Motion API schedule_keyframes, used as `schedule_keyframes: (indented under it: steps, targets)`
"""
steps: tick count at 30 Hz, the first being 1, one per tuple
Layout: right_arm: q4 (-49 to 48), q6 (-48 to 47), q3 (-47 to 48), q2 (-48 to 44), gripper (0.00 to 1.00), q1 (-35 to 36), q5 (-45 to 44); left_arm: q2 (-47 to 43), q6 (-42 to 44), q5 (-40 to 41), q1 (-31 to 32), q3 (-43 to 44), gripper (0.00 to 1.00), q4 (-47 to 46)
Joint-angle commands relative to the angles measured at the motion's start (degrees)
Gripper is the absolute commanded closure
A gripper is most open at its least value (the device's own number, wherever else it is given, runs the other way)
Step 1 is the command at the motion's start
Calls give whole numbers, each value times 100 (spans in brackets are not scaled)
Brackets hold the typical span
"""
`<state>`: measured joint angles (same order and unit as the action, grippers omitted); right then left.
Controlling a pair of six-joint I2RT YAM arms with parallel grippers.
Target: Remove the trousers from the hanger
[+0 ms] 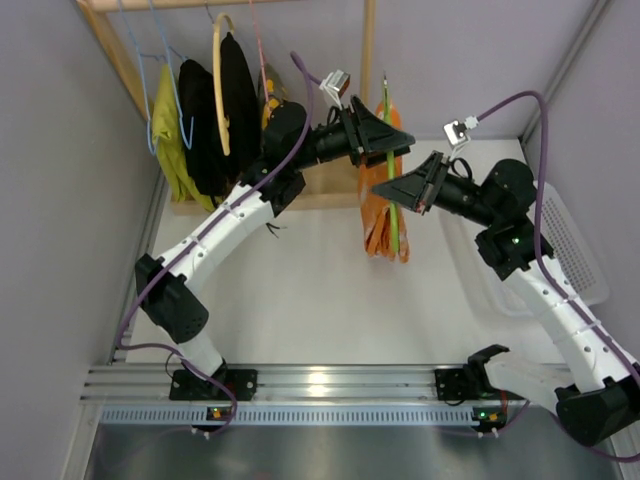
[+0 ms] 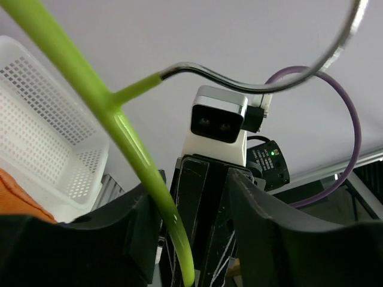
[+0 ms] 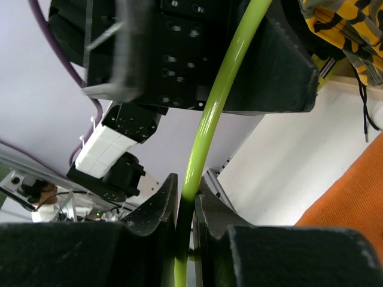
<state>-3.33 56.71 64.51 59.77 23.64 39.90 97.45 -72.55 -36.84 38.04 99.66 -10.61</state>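
The lime-green hanger [image 1: 393, 225] is held up in the air at the back of the table, with the orange trousers [image 1: 375, 225] draped over it and hanging down. My right gripper [image 3: 187, 185] is shut on the hanger's bar [image 3: 209, 113], and orange cloth [image 3: 353, 197] shows at the lower right. My left gripper [image 2: 194, 191] stands open around the same hanger [image 2: 119, 125]; the bar passes close to the left finger [image 2: 128, 227]. The metal hook [image 2: 239, 81] curves overhead. In the top view the left gripper [image 1: 385, 135] is just above the right gripper [image 1: 388, 190].
A wooden rack [image 1: 367, 40] at the back left carries a yellow-green garment [image 1: 172, 150], black garments [image 1: 220, 120] and a pale wooden hanger [image 1: 218, 80]. A camouflage garment [image 3: 347, 30] hangs near the left arm. A white basket [image 1: 575, 245] sits at the right.
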Motion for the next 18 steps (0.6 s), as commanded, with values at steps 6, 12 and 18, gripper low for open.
schedule_keyframes:
  steps: [6, 12, 18]
  targets:
    - [-1574, -889, 18, -352, 100, 255, -175, -209, -312, -25, 89, -69, 84, -600]
    - [-1074, -2039, -193, -597, 58, 361, -263, -305, -409, 10, 81, -139, 100, -478]
    - [77, -3700, -386, -1142, 11, 352, -956, -472, -523, 36, -42, -263, 100, -293]
